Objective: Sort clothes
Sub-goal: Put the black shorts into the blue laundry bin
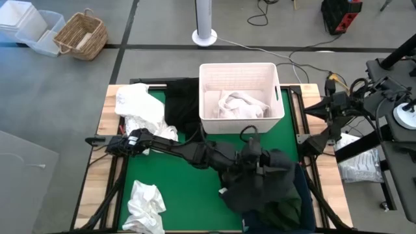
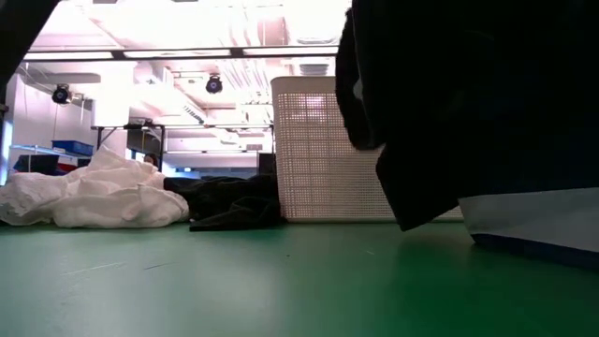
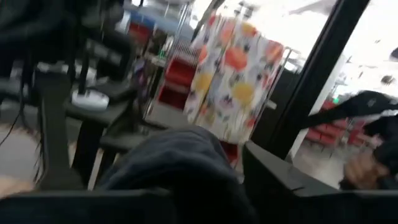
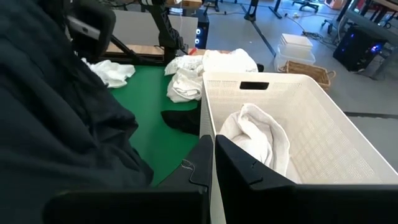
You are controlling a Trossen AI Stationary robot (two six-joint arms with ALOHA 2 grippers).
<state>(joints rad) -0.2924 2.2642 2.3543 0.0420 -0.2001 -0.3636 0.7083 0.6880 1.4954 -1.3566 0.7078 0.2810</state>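
The left gripper has its fingers slightly parted around a dark garment at five o'clock on the table. The right gripper is closed, empty, beside the white bin holding white clothes.

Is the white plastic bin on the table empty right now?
No, the white bin already holds a crumpled white garment, seen plainly from above and from the right wrist view.
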